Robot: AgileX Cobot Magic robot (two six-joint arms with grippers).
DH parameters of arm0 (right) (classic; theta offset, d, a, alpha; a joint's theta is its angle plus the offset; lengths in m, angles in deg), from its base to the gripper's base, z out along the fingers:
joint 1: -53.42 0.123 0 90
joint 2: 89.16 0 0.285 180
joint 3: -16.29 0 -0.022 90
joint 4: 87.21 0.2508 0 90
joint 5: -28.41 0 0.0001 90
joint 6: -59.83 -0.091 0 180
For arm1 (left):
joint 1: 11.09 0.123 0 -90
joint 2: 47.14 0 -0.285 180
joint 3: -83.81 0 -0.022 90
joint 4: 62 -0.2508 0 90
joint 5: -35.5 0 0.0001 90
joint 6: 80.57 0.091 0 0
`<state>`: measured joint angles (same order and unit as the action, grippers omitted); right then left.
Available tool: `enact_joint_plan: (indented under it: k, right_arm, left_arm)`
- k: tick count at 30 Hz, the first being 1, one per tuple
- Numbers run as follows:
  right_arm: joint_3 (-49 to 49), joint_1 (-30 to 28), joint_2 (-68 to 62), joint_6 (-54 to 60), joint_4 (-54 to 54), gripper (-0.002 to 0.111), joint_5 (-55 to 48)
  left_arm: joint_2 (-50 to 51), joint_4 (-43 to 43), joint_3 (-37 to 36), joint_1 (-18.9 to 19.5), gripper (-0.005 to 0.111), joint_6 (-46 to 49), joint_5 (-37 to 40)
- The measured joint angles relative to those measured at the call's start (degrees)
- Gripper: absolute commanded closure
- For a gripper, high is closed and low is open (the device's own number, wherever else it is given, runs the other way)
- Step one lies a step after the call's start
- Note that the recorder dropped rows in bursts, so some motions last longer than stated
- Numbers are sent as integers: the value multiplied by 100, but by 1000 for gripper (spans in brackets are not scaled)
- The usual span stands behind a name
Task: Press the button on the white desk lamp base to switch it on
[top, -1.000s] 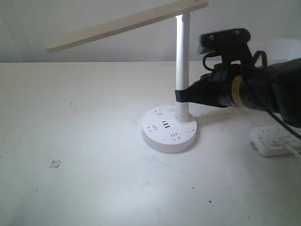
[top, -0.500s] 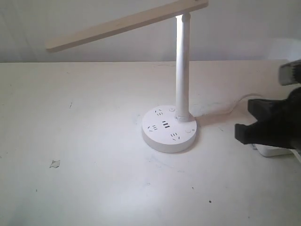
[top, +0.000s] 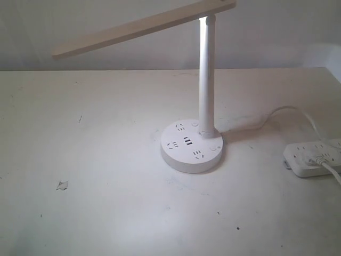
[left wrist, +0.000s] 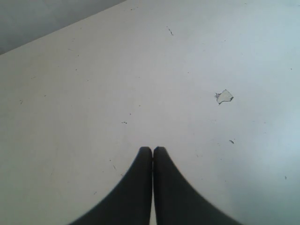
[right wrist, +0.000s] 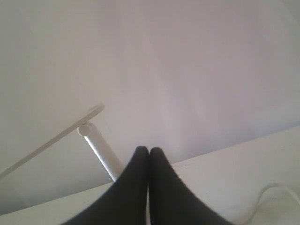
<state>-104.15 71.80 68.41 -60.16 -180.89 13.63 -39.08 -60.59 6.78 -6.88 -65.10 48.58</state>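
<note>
The white desk lamp base [top: 192, 146] is a round disc with socket holes and dark USB slots, sitting mid-table. Its slim pole [top: 206, 74] rises to the long flat bar head [top: 144, 26], and bright light falls on the pole and the table below. Neither arm shows in the exterior view. My right gripper [right wrist: 149, 150] is shut and empty, pointing toward the wall, with the pole [right wrist: 101, 150] and bar head [right wrist: 51, 140] beyond it. Over bare table, away from the lamp, my left gripper [left wrist: 152, 150] is shut and empty.
A white rectangular power strip [top: 314, 158] lies at the right edge with a plug in it, and a white cable [top: 277, 114] runs from it toward the lamp base. A small scrap [top: 62, 185] lies on the table at left, the same scrap [left wrist: 224, 96] showing ahead of the left gripper.
The right arm, which was beside the lamp pole one second ago, has pulled back to the right and left the exterior view. The power strip and cable are now uncovered.
</note>
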Motion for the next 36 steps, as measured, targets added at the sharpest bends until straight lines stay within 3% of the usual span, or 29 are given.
enact_joint_plan:
  k: [17, 20, 25, 31, 36]
  right_arm:
    - [10, -77, 101, 428, 11, 108, -23]
    - [55, -465, 260, 1259, 1, 108, 340]
    - [313, -1499, 483, 2484, -37, 108, 1919]
    - [765, -2950, 837, 2703, -86, 108, 2349]
    - [1162, -3518, 1344, 2565, -86, 108, 2453]
  left_arm:
    - [0, 0, 0, 0, 107, 0, 0]
    - [0, 0, 0, 0, 107, 0, 0]
    - [0, 0, 0, 0, 107, 0, 0]
    - [0, 0, 0, 0, 107, 0, 0]
    - [0, 0, 0, 0, 107, 0, 0]
